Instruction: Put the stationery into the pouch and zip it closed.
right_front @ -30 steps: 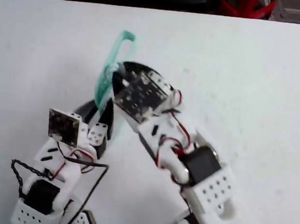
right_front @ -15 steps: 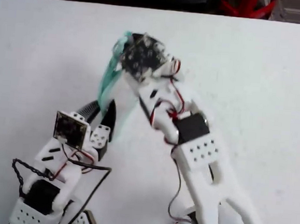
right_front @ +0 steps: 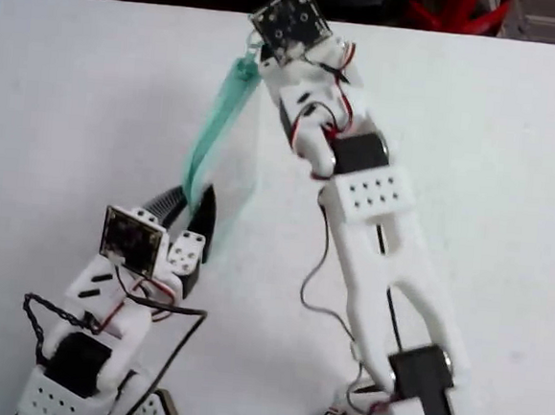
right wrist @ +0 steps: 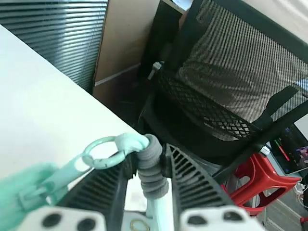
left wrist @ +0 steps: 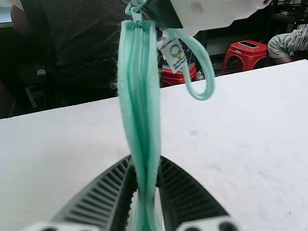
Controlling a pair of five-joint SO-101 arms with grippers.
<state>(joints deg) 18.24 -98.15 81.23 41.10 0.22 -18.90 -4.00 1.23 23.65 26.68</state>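
The pouch (right_front: 217,140) is clamped in the left tool (left wrist: 144,168), the zip tab (right wrist: 153,182) in the right tool (right wrist: 147,156). Zipping looks done; both must be let go next.

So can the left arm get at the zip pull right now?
Probably not: the left gripper is clamped on the near end of the pouch, and the right gripper holds the zip pull at the far end.

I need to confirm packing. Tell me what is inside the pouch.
Nothing inside can be seen. The pouch shows edge-on, its teal zip edge covering the contents; the left pincer clamps its near end, the right pincer its pull.
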